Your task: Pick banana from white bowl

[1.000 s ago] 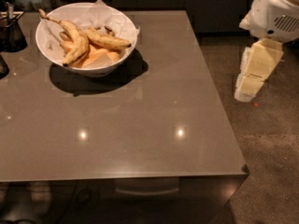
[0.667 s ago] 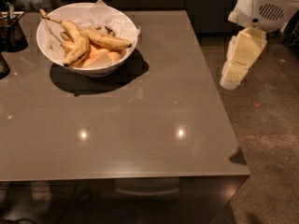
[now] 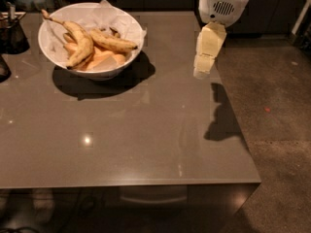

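The white bowl [image 3: 53,57] stands at the far left of the grey table [image 3: 126,140]. In it the fairly straight speckled banana [image 3: 112,42] lies across the middle, pointing right. A strongly curved banana with a long thin stem [image 3: 77,42] lies to its left, over pale orange-yellow pieces [image 3: 99,57]. My gripper [image 3: 202,73] hangs over the table's right side, well to the right of the bowl and apart from it, with nothing seen in it.
A small dark container [image 3: 12,33] with utensils stands at the far left edge, next to the bowl. White paper lines the bowl's back. The table's right edge runs just right of the gripper, with speckled floor [image 3: 272,106] beyond.
My arm and gripper have moved left, from over the floor to over the table's right side, closer to the bowl. The view has not shifted, so the bowl looks the same.
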Motion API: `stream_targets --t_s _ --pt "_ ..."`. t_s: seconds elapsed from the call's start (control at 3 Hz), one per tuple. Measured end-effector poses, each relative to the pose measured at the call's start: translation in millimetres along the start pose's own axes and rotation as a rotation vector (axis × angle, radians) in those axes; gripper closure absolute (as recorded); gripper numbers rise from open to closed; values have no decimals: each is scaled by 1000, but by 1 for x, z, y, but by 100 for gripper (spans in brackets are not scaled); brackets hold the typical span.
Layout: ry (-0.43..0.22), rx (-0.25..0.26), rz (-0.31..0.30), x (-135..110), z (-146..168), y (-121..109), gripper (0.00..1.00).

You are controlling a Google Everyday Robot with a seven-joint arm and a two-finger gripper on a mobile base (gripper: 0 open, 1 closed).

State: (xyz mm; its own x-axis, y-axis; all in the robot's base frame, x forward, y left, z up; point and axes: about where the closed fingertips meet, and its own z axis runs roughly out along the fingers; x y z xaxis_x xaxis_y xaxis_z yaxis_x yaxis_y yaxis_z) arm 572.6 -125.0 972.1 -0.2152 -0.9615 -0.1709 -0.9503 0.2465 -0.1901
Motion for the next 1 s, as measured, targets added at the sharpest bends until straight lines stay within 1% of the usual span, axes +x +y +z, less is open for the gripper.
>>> stream_targets --t_s 0.33,0.67,1.0 --pt "-32 20 -7 -8 -2 -6 0" --pt "-64 74 -36 -37 -27 -10 0" --pt "-16 128 -112 -75 -42 -12 0"
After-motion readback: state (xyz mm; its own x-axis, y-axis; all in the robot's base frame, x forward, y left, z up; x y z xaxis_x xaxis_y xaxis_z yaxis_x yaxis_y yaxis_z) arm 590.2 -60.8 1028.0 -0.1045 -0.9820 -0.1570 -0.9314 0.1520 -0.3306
